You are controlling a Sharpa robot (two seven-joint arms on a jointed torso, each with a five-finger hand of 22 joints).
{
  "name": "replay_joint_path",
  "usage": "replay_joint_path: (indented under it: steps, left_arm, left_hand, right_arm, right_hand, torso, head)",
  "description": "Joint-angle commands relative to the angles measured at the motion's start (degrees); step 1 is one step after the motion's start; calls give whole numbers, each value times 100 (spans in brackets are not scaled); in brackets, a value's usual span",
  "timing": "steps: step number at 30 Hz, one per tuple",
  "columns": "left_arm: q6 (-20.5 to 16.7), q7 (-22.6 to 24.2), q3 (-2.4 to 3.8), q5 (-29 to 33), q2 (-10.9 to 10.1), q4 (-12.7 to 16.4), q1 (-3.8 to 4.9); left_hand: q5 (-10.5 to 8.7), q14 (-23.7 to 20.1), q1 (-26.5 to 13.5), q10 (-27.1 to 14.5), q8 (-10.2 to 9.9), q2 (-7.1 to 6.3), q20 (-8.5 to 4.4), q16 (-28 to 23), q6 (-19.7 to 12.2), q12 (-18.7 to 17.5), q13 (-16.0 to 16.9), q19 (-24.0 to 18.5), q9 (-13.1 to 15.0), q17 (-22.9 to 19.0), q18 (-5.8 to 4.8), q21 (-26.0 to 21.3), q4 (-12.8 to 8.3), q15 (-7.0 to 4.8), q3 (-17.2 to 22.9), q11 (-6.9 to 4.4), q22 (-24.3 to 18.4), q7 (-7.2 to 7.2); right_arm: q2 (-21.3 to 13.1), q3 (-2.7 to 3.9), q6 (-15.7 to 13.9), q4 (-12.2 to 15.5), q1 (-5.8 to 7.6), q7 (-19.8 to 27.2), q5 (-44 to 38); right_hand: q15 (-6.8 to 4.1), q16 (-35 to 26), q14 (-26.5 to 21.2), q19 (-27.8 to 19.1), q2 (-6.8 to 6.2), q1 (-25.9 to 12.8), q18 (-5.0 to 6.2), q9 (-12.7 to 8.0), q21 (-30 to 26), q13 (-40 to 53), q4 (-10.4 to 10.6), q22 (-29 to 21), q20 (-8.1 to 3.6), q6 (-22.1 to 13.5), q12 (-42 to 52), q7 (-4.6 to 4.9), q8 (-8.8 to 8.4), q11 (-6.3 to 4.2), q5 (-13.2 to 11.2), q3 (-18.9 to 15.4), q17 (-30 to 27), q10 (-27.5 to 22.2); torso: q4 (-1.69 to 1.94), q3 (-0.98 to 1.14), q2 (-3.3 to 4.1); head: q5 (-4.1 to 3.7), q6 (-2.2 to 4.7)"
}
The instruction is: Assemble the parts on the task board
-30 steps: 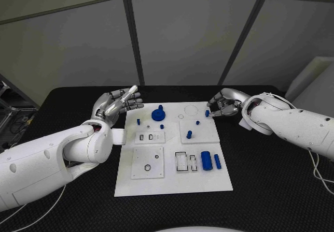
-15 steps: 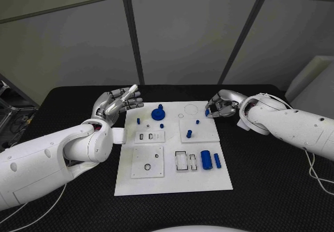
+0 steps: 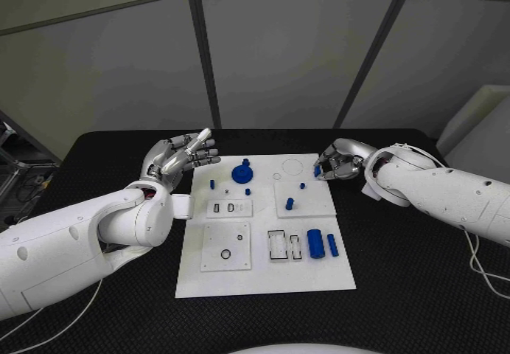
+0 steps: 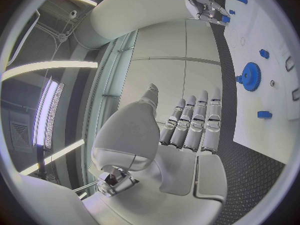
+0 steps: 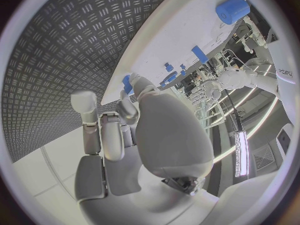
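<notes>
Right hand (image 3: 337, 163) edged left, touching blue peg (image 3: 317, 172) (grip unclear) | left hand (image 3: 183, 156) unmoved, fingers spread, empty

A black desk (image 3: 404, 280) with a patterned surface carries everything. Grey wall panels (image 3: 287, 59) with dark seams stand behind it. A white cable (image 3: 487, 265) trails across the desk's right side.

The left hand (image 4: 187, 130) is held flat with straight fingers (image 4: 211, 120) side by side beside the white task board (image 4: 262, 110), which carries a blue gear (image 4: 250, 77) and small blue parts, while the right hand (image 4: 203, 4) touches a blue peg (image 4: 224, 19) at the board's far edge.
</notes>
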Motion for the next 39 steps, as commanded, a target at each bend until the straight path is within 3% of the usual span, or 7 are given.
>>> replay_joint_path:
  steps: [1,11,26,39]
  left_arm:
    - [66,43,5,-29,3,5,8]
    - [72,40,5,-29,8,-2,8]
    - [77,31,5,-29,4,8,8]
    - [76,26,5,-29,0,9,8]
  left_hand:
    - [5,-25,18,11,-18,35,-2,-38,13,-24,-4,-25,-4,-8,-83,-33,-27,-3,-1,36,-10,395]
    - [5,-25,18,11,-18,35,-2,-38,13,-24,-4,-25,-4,-8,-83,-33,-27,-3,-1,36,-10,395]
    - [5,-25,18,11,-18,35,-2,-38,13,-24,-4,-25,-4,-8,-83,-33,-27,-3,-1,36,-10,395]
    - [5,-23,31,14,-22,43,-2,-44,12,-29,-4,-27,-4,-8,-83,-34,-39,-3,0,36,-11,394]
  right_arm:
    - [17,2,40,-23,4,-11,-31]
    - [61,2,-4,-70,1,-12,-31]
    - [107,2,-35,-83,0,-59,-31]
    - [110,2,-200,-79,0,-74,-31]
  right_hand:
    - [30,18,413,12,60,-18,12,9,34,8,38,5,21,38,32,-9,39,-9,23,7,598,41]
    - [23,28,419,38,134,-83,7,17,58,79,90,41,17,184,106,-22,96,-21,31,24,623,84]
    - [21,29,419,43,127,-120,5,14,63,97,109,50,15,204,125,-23,101,-21,27,9,626,94]
    - [-42,35,423,68,316,-30,2,50,85,118,80,86,-30,510,145,-128,272,-106,32,158,649,97]
  torso:
    - [-3,3,3]
    - [-2,5,4]
    - [-2,3,1]
    - [-1,5,0]
  head:
    - [3,-6]
    - [4,-18]
    - [1,-26]
    - [5,-35]
